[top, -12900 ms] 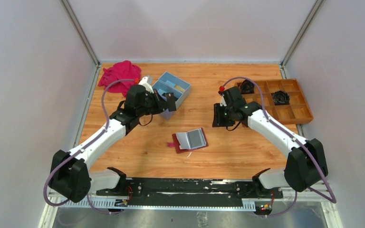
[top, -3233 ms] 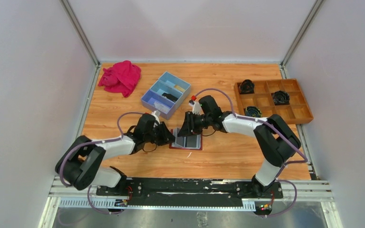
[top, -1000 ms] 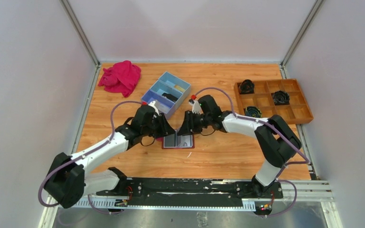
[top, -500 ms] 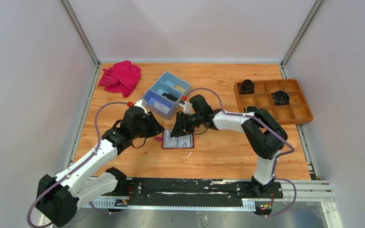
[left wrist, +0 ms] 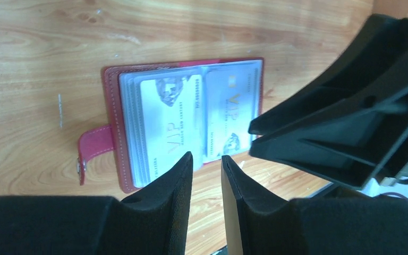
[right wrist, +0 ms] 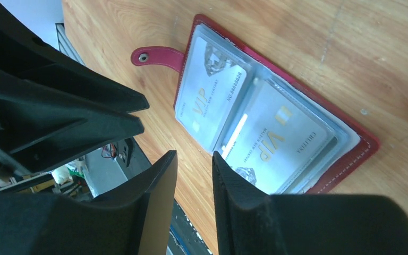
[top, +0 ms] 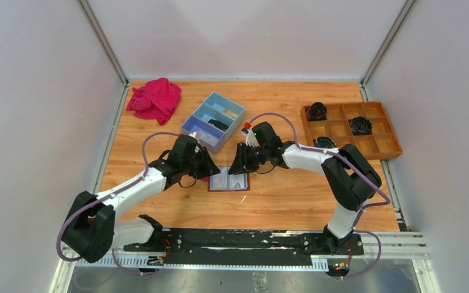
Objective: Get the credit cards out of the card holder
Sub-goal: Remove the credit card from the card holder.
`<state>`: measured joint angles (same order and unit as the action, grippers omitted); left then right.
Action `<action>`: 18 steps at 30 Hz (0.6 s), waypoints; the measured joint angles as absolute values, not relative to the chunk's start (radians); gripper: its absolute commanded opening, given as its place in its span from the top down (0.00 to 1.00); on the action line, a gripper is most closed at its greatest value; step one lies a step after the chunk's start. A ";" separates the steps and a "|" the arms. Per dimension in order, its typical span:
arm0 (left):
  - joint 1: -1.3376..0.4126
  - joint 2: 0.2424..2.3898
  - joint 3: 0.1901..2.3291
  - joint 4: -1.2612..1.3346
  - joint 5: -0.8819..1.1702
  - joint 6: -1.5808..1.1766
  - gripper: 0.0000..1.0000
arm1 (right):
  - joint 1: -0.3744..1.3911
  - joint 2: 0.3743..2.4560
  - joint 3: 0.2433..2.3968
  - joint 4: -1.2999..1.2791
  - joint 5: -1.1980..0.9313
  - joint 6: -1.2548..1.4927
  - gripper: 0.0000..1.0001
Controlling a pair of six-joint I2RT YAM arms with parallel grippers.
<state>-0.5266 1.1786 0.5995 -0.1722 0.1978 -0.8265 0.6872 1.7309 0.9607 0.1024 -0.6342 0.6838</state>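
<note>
The dark red card holder [top: 228, 182] lies open on the wooden table between my two grippers. In the left wrist view the holder [left wrist: 111, 106] shows two whitish VIP credit cards [left wrist: 170, 117] in clear pockets, its strap [left wrist: 93, 151] pointing left. The right wrist view shows the same holder [right wrist: 364, 144], cards [right wrist: 210, 93] and strap [right wrist: 154, 57]. My left gripper [top: 210, 168] [left wrist: 206, 158] hovers at the holder's left edge, jaws a narrow gap apart and empty. My right gripper [top: 237, 166] [right wrist: 194, 155] hovers over its far right edge, also narrowly apart and empty.
A blue three-compartment box [top: 214, 120] stands just behind the grippers. A bright pink cloth [top: 154, 99] lies at the back left. A wooden compartment tray [top: 397, 146] with black items is at the right. The two grippers are close together.
My left gripper has moved right, back to the holder's left edge. My right gripper has drawn slightly right. The holder has stayed in place since half a second ago.
</note>
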 measured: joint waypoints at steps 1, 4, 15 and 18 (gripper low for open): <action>-0.526 1.193 0.595 -0.168 0.194 -0.829 0.73 | 0.685 1.731 0.957 0.097 -0.631 0.686 0.68; -0.525 1.229 0.587 -0.162 0.180 -0.840 0.76 | 0.683 1.736 0.956 0.096 -0.626 0.692 0.69; -0.500 1.300 0.553 -0.113 0.127 -0.853 0.76 | 0.673 1.765 0.956 0.094 -0.625 0.712 0.69; -0.500 1.333 0.553 -0.095 0.128 -0.853 0.77 | 0.669 1.765 0.952 0.094 -0.623 0.712 0.68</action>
<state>-0.4995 1.3327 0.5526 -0.0948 0.1284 -0.8528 0.6689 1.7645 0.9520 0.0940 -0.6231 0.7116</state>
